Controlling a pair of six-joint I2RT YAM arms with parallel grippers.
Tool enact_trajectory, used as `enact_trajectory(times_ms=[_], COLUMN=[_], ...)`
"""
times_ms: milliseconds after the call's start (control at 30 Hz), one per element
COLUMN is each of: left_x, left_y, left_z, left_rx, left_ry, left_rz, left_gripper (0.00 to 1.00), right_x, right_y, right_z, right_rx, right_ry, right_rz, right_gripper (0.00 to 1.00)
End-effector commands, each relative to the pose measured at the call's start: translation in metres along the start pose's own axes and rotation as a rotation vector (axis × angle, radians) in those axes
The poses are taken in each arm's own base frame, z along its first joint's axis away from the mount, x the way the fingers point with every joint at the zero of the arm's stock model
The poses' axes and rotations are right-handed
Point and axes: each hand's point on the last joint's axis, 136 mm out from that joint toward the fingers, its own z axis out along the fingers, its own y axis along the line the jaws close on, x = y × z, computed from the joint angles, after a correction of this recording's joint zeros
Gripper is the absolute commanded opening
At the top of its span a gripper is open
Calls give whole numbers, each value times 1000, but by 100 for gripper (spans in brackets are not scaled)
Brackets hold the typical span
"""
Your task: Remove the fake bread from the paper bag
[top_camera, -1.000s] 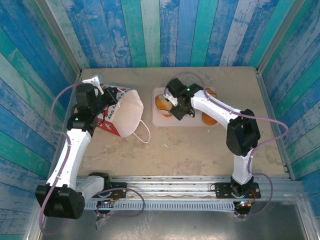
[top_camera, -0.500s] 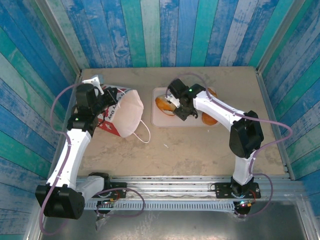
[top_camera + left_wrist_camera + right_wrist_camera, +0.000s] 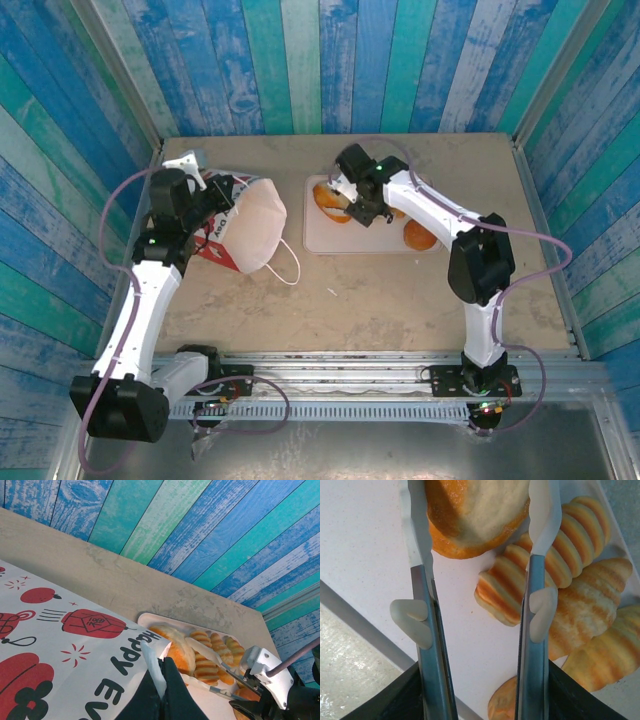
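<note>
My right pincer (image 3: 477, 515) has brushed-metal fingers (image 3: 432, 670) with smooth milky plastic tips. The fake bread (image 3: 580, 605) looks matt and faintly grainy, the tray (image 3: 370, 555) smooth, the paper bag (image 3: 60, 645) matt printed paper.

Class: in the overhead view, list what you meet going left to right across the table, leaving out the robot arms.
The paper bag → the bun at the left end of the tray → the pastry at its right end.
</note>
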Motion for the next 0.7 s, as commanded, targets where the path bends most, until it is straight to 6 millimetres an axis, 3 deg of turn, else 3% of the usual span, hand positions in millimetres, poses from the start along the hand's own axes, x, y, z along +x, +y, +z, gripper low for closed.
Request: enact_trajectory(times_ms=[0,267,400,667], left_x=[-4,-5,-6,-7], left_y=[-3,-4,-4,-4], left_z=[-6,-7,-10,-10], left_rx=[5,7,3,-1], left_ry=[-21,-26,-27,-32], left_rz=[22,23,26,27], left_gripper=[1,1,1,1], right_x=[-11,-16,-14,-12], right_y=[0,1,-7,-18], right_z=[-2,4,9,-4], right_rx=[-19,-33,-12,39], right_ry=[-30,-35,-21,-29], right_rz=[-46,-109,-104,-59], right_gripper=[54,52,52,54])
